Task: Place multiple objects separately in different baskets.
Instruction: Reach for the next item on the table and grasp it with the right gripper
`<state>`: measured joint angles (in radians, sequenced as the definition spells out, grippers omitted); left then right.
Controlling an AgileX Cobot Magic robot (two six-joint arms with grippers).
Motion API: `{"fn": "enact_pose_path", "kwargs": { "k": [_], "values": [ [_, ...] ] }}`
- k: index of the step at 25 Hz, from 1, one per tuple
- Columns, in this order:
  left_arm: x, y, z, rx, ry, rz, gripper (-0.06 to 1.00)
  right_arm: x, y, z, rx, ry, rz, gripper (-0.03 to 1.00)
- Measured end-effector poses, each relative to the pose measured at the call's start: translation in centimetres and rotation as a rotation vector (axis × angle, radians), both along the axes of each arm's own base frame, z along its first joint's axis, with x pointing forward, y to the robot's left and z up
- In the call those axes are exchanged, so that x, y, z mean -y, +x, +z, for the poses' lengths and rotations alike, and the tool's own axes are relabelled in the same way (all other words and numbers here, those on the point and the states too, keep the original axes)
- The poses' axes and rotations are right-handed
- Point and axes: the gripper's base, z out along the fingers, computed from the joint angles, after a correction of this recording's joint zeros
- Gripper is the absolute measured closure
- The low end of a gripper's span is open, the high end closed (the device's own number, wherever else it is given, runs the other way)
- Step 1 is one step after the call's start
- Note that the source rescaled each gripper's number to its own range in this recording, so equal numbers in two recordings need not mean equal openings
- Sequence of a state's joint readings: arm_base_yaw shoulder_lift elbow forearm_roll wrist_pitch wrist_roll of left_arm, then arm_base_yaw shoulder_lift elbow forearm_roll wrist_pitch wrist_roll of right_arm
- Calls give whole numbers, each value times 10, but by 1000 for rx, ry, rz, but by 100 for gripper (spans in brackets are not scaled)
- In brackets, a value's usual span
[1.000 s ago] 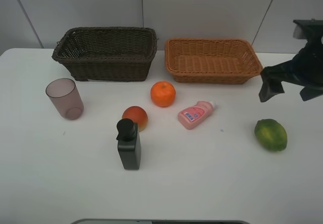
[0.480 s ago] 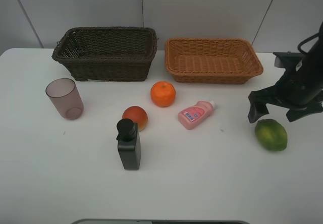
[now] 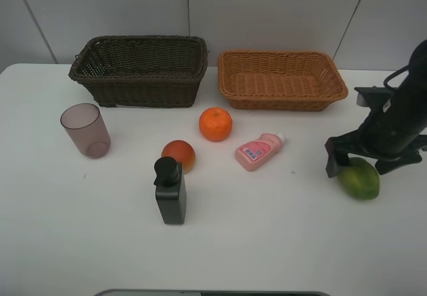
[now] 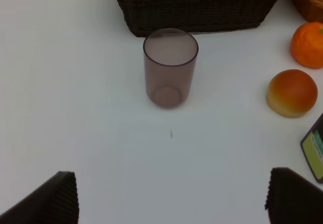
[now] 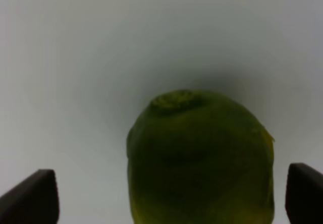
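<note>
Your right hand (image 3: 362,167) sits wide open around the green fruit (image 3: 361,184) on the counter (image 3: 267,236); left hand (image 4: 175,198) hangs open too, facing the cup (image 4: 170,65).

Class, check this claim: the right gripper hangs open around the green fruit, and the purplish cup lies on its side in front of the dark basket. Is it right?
Not quite. The purplish cup stands upright, mouth up, as the left wrist view shows. The rest holds: the right gripper hangs open around the green fruit, and the cup is in front of the dark basket.
</note>
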<state>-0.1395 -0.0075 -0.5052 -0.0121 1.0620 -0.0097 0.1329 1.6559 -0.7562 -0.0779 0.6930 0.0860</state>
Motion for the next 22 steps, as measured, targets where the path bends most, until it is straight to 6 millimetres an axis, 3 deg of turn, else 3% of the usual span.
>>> {"fn": "enact_pose_path", "kwargs": {
  "k": [12, 18, 20, 22],
  "values": [
    [0, 0, 0, 0, 0, 0, -1, 0, 5, -24, -44, -15, 11, -2],
    [0, 0, 0, 0, 0, 0, -1, 0, 6, -27, -44, -15, 13, -1],
    [0, 0, 0, 0, 0, 0, -1, 0, 6, -27, -44, -18, 16, 9],
    [0, 0, 0, 0, 0, 0, -1, 0, 6, -27, -44, -18, 16, 32]
  ]
}}
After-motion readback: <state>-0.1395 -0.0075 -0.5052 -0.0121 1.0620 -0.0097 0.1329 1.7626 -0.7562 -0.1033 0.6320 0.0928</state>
